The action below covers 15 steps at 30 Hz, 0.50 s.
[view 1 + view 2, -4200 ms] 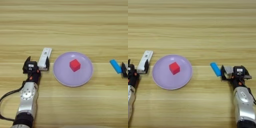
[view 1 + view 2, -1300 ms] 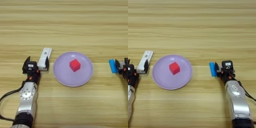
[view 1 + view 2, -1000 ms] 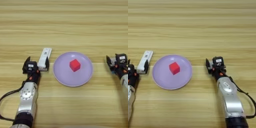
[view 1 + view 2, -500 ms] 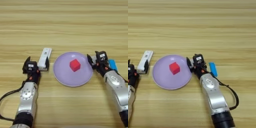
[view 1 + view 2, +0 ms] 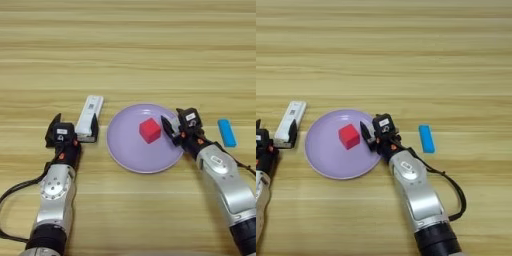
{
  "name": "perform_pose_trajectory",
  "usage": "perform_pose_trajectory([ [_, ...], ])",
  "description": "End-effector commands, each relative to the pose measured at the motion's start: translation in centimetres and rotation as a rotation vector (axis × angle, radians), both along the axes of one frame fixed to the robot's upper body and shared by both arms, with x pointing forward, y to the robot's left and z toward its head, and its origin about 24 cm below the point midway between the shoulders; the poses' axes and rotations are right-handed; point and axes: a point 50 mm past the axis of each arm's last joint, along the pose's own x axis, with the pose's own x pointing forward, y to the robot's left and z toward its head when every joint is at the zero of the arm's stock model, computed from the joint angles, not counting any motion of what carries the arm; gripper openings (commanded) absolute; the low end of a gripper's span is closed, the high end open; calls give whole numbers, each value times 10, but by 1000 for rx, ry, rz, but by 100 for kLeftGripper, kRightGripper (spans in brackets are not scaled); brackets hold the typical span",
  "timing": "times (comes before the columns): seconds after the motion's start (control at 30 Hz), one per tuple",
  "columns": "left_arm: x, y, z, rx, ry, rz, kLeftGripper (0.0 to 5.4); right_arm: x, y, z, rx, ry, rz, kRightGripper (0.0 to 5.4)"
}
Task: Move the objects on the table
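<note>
A round lilac plate (image 5: 125, 155) lies in the middle of the table (image 5: 130, 50), and a small red cube (image 5: 149, 130) sits on it. My right gripper (image 5: 179, 128) is part shut at the plate's right rim; its left finger reaches over the rim, just right of the cube, and holds nothing. A short bright-blue bar (image 5: 226, 132) lies on the wood to the right of that arm. A long white stick (image 5: 90, 116) lies left of the plate. My left gripper (image 5: 73, 131) stands open at the stick's near end, its right finger against the stick.
Black cables trail from both forearms toward the near edge. The right forearm (image 5: 416, 195) lies slanted across the wood below the plate and bar. Bare planks stretch across the far half.
My right arm has swung left from beside the blue bar to the plate's right rim. The bar lies a little further left and straighter. The left arm, stick, plate and cube have not moved.
</note>
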Motion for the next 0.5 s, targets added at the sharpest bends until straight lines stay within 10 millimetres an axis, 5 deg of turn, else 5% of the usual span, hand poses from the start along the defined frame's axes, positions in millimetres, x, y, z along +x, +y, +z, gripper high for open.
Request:
perform_pose_trajectory([
  [0.03,2,-2,1,4,-2,-3,540,3,2,2,-2,-14,10,246],
  [0.43,2,-3,0,3,-2,-2,540,3,4,1,-2,-14,24,246],
  [0.5,2,-2,0,4,-2,-2,540,2,5,1,2,-15,27,289],
])
